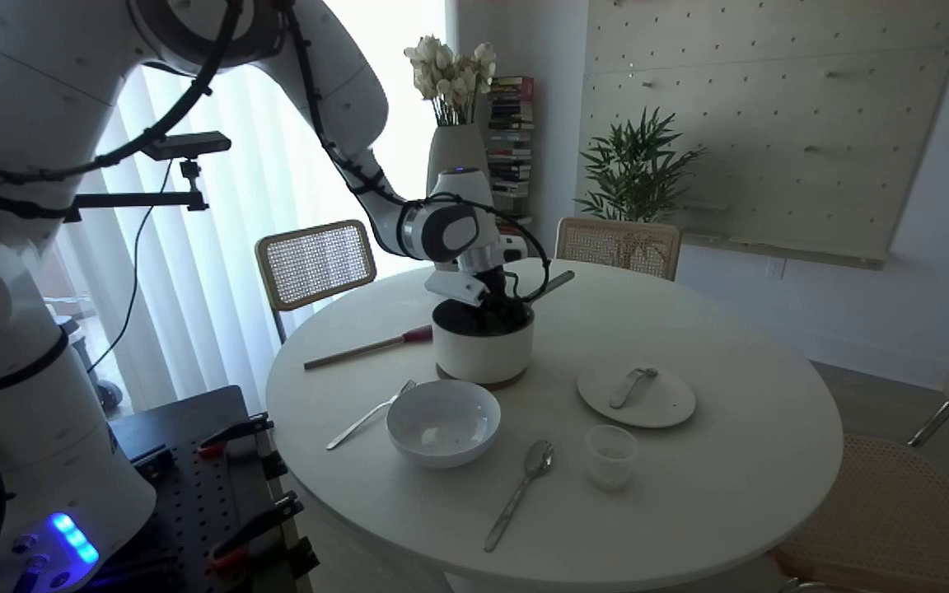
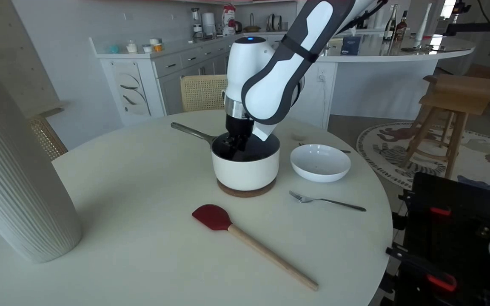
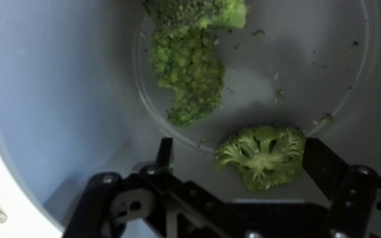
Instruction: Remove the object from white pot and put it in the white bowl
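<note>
In an exterior view we had the white bowl (image 1: 443,428) at the white pot's (image 1: 484,360) seven o'clock; in the pot our gripper (image 3: 239,145) gaped around a broccoli floret (image 3: 263,160).

a round table (image 1: 730,461), cane-backed chairs (image 1: 315,265) and kitchen cabinets (image 2: 185,66) show this is a home.

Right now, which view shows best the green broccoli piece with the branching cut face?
The wrist view: it looks into the round white pot, where this broccoli piece shows its cut face. Both exterior views show the pot, not the piece.
</note>
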You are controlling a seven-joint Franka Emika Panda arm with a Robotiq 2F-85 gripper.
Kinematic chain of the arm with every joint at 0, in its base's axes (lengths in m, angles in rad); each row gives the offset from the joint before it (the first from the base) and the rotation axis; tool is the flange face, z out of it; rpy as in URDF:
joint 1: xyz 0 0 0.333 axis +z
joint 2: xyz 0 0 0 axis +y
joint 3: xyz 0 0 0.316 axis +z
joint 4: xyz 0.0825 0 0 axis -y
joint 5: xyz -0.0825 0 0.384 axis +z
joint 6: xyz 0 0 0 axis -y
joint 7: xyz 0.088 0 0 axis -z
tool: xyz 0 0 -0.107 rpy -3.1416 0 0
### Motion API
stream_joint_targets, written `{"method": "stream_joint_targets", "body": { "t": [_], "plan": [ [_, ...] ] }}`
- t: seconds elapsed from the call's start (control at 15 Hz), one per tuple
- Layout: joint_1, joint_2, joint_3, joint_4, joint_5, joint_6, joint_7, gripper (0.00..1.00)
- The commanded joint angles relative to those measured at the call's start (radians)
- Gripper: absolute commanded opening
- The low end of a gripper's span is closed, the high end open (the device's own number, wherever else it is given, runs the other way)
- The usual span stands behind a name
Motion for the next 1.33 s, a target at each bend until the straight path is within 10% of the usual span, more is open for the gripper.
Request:
{"method": "stream_joint_targets", "body": {
  "t": [0.0, 1.0, 1.27],
  "plan": [
    [0.002, 0.028, 0.005, 0.025, 0.000, 0.044, -0.006, 1.00],
    [0.047, 0.058, -0.032, 0.031, -0.021, 0.071, 0.018, 1.00],
    [0.068, 0.054, -0.052, 0.025, -0.027, 0.082, 0.024, 0.58]
  ]
}}
